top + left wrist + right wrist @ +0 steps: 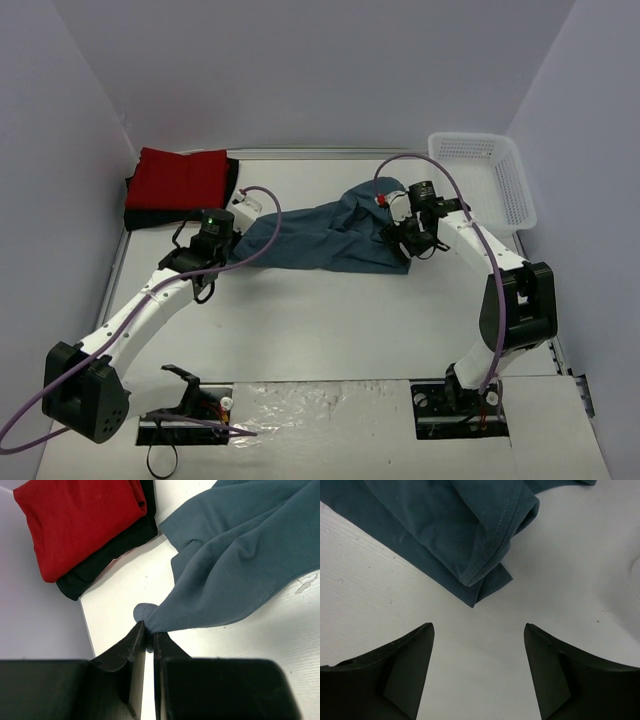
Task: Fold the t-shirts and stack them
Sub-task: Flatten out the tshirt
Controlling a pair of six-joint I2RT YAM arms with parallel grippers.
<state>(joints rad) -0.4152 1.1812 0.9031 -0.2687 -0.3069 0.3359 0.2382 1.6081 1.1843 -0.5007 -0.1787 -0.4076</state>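
The teal t-shirt (320, 235) lies rumpled and stretched across the table's middle. My left gripper (235, 250) is shut on its left corner, and in the left wrist view the cloth (235, 565) runs up and right from the pinched fingertips of that gripper (149, 630). My right gripper (405, 245) stands open over bare table at the shirt's right end. In the right wrist view a folded hem corner (480, 587) lies just beyond the right gripper (479, 626), apart from both fingers. At the back left the red t-shirt (180, 178) lies folded on the black t-shirt (148, 218).
A white lattice basket (490, 175) stands at the back right corner. The red-and-black stack (80, 530) sits against the left wall, close to my left gripper. Walls close the table on three sides.
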